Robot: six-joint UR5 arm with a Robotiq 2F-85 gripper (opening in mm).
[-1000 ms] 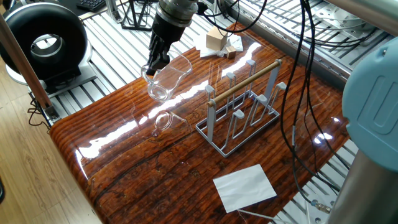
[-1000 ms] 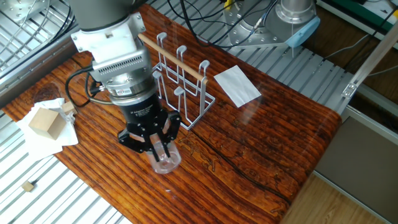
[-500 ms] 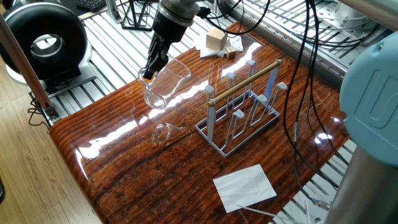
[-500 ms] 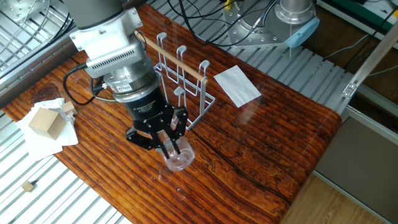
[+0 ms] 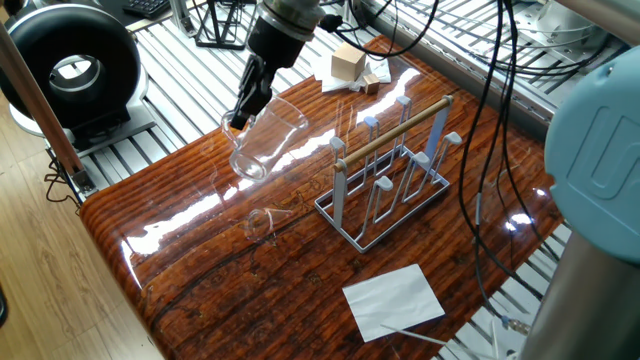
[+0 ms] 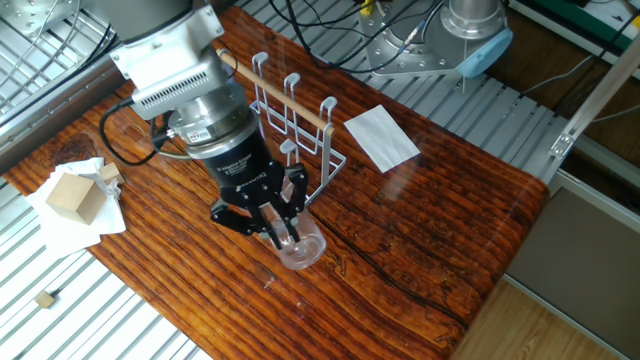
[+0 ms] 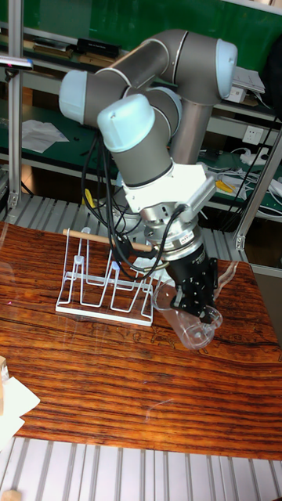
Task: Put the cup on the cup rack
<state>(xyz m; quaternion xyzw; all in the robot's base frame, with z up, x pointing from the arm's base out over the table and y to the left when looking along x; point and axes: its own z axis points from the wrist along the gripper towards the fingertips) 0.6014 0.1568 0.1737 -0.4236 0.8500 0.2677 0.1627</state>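
Gripper (image 6: 278, 222) clamped on the cup (image 5: 262, 141) handle, cup tilted, lifted clear of the bench (image 5: 220, 270) beside the cup rack (image 5: 390, 170) — could slip from smooth glass, or strike a peg if lowered off-line.

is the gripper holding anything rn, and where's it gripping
Yes, the gripper holds the glass cup by its handle, tilted above the table.

place: robotics lab | cues: UR5 arm (image 7: 149, 86), aluminium-slat bench (image 5: 170, 60), cables (image 6: 330, 30), shelving (image 7: 47, 47)
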